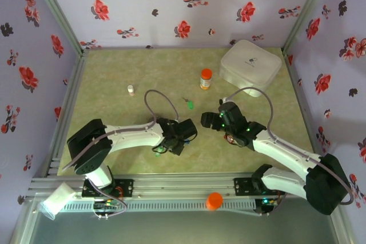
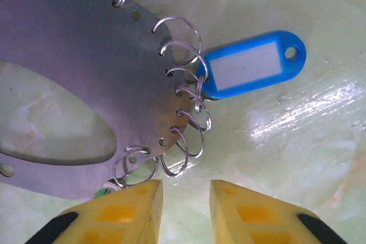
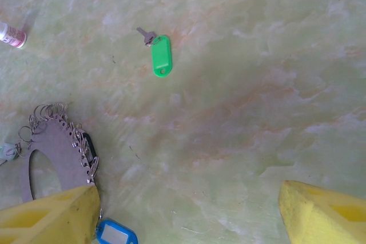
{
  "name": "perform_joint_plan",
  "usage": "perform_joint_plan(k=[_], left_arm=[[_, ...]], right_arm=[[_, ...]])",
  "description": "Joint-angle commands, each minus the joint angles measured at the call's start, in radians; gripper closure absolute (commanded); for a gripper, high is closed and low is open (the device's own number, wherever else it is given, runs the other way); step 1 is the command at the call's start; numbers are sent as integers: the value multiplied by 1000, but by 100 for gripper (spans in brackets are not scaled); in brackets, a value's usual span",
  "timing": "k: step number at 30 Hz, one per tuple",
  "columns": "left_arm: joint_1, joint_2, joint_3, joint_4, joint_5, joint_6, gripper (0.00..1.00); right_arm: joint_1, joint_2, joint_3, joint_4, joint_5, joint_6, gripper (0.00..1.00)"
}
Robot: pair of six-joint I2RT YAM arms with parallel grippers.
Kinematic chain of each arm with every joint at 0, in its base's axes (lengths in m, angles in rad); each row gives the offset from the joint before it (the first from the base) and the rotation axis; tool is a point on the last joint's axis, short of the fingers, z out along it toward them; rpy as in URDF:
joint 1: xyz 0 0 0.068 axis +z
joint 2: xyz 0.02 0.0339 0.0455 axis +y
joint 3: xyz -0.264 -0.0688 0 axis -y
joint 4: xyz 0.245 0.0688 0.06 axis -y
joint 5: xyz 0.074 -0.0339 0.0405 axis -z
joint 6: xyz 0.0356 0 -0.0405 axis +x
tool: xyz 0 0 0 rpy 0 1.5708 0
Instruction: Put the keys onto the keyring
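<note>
The left end effector (image 2: 186, 212) hangs low over the pale green marbled table (image 2: 297, 152). Its two yellow fingers (image 2: 123, 212) stand a narrow gap apart, with bare table between them and nothing clamped. Just beyond the fingertips lies the keyring (image 2: 74, 72), a large flat dark-grey metal hoop with a row of small holes along its rim. Thin silver wire split rings (image 2: 182, 47) are threaded through those holes, and the nearest of them sit just ahead of the left-hand finger. A blue plastic key tag with a white label (image 2: 254, 67) hangs from one ring on the hoop's outer edge and lies flat on the table.

The right end effector (image 3: 189, 218) is spread wide, its yellow fingers (image 3: 323, 212) far apart and holding nothing. In its wrist view the keyring and the blue tag lie beside its left-hand finger. Farther out, well apart from the hoop, a small metal key with a green plastic tag (image 3: 160, 55) lies loose on the table.

From above, the two end effectors face each other near the middle of the table, and the green-tagged key lies just beyond the gap between them. Past it stands an orange-capped bottle (image 1: 206, 78). A small white vial (image 1: 130, 90) sits off to the left, and a white lidded plastic box (image 1: 251, 67) sits in the far right corner.
</note>
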Motion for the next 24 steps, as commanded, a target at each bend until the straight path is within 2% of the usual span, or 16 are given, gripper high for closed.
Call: perform_joint_plan(k=[1, 16, 24], left_arm=[[14, 19, -3, 0, 10, 18, 74], [25, 76, 17, 13, 7, 39, 82], [28, 83, 27, -12, -36, 41, 86]], right_arm=[[5, -1, -12, 15, 18, 13, 18], [5, -15, -15, 5, 32, 9, 18], [5, -17, -16, 1, 33, 8, 18]])
